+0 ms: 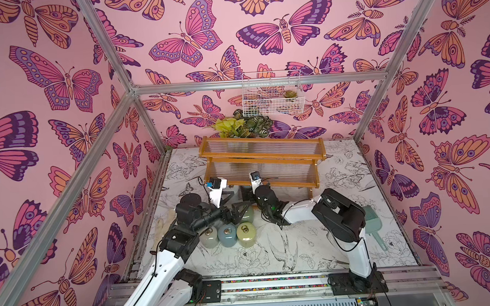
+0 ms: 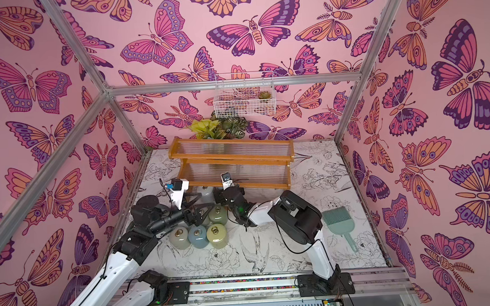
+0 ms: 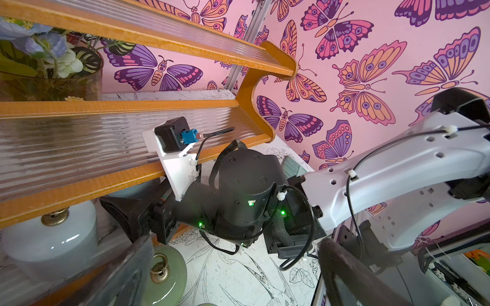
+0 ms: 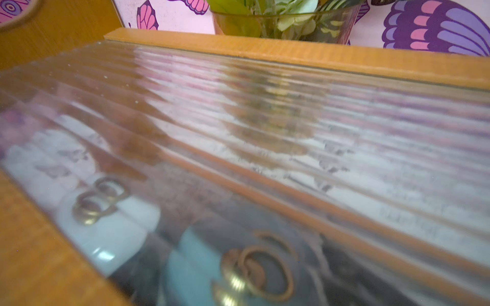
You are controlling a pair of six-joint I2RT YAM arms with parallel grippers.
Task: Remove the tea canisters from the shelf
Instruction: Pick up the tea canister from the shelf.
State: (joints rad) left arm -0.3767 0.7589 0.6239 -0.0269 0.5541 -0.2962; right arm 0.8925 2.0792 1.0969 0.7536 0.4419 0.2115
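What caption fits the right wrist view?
Seen through the ribbed shelf: a white canister and a blue canister beneath, a vase beyond.

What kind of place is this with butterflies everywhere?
Probably a robot practice booth, not a real room: butterfly wallpaper hangs on a metal frame, two robot arms stand on a rail, and a wooden shelf sits as a prop.

I'm seeing a teal dustpan (image 2: 338, 219) lying on the printed tabletop (image 1: 299, 242), a leafy plant (image 1: 241, 127) standing at the back, a wire basket (image 1: 273, 107) hanging above it.
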